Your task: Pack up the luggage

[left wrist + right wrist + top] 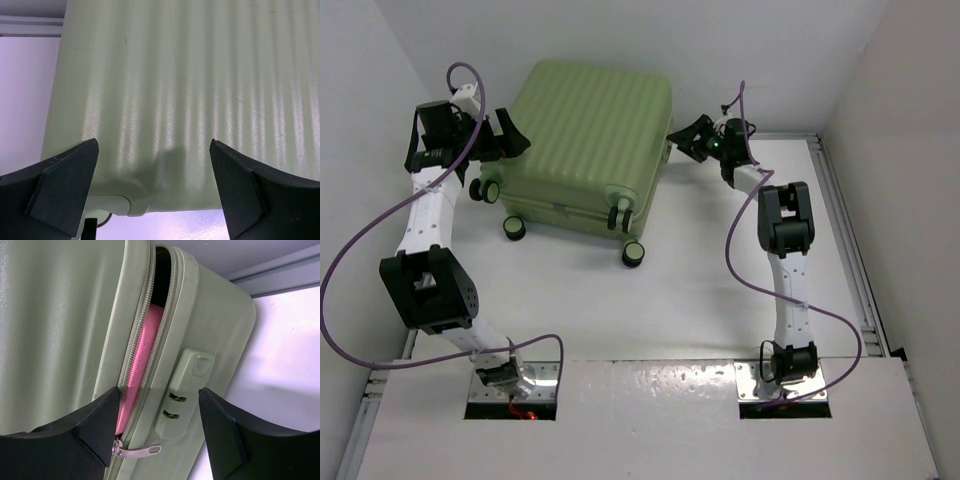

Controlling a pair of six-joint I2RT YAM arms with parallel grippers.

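Note:
The luggage [588, 140], a large light-green ribbed hard-shell suitcase, lies flat with its lid down at the back middle of the table. My left gripper [512, 132] is open at its left edge; the left wrist view shows the ribbed shell [200, 90] between the wide-apart fingers. My right gripper [682, 140] is open at its right edge. In the right wrist view the zipper is partly undone, a pink item [145, 355] shows in the gap, a metal zipper pull [137, 452] lies between the fingers, and a lock block [181, 395] sits beside it.
Black-and-green wheels [634, 253] stick out on the suitcase's near side. A metal rail [850, 240] runs along the table's right edge. White walls close in behind and at both sides.

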